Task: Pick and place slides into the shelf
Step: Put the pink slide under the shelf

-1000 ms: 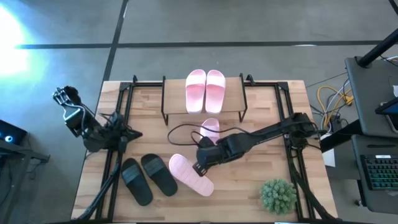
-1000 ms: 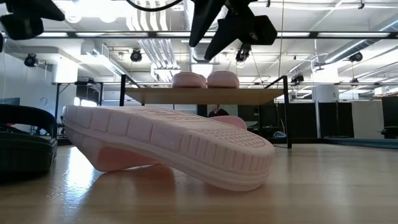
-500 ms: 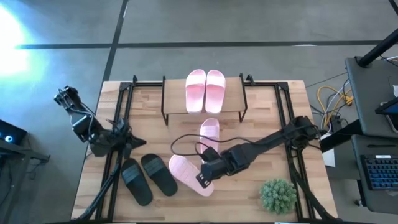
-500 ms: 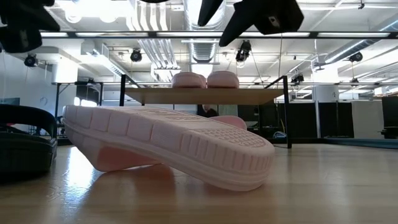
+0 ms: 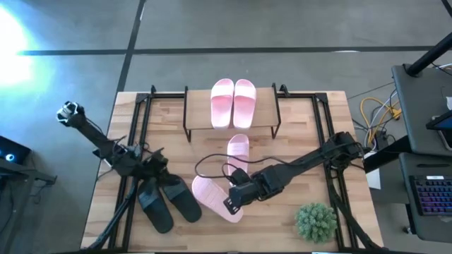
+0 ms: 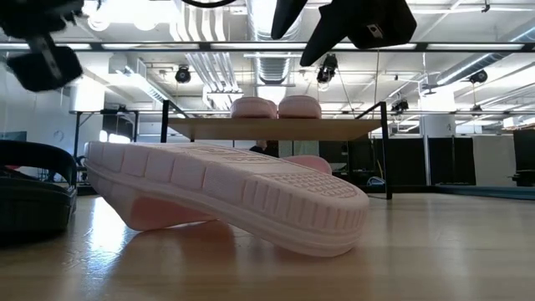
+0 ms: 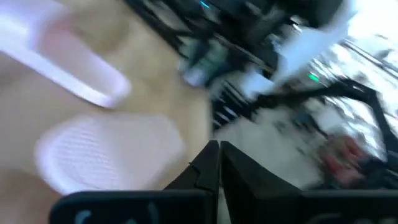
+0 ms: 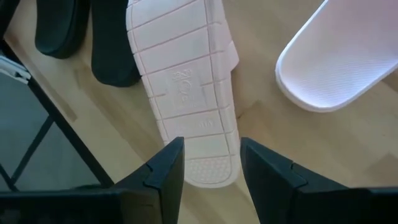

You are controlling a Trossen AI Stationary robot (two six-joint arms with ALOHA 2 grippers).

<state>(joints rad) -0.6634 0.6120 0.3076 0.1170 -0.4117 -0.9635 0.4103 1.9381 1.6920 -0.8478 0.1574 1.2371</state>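
Right gripper [image 8: 208, 158] hangs part open right over the sole-up pink slide [image 8: 186, 81] in the near middle of the tabletop [image 5: 282, 215], probably lining up so its fingers can straddle the narrow end. Left gripper [image 7: 219, 155] is pinched closed on nothing, over by the two black slides [image 5: 168, 201] at near left. The shelf [image 5: 194, 111] at the far side already carries a pink pair. The right wrist view shows the tread; the low view shows it too, with that slide tilted.
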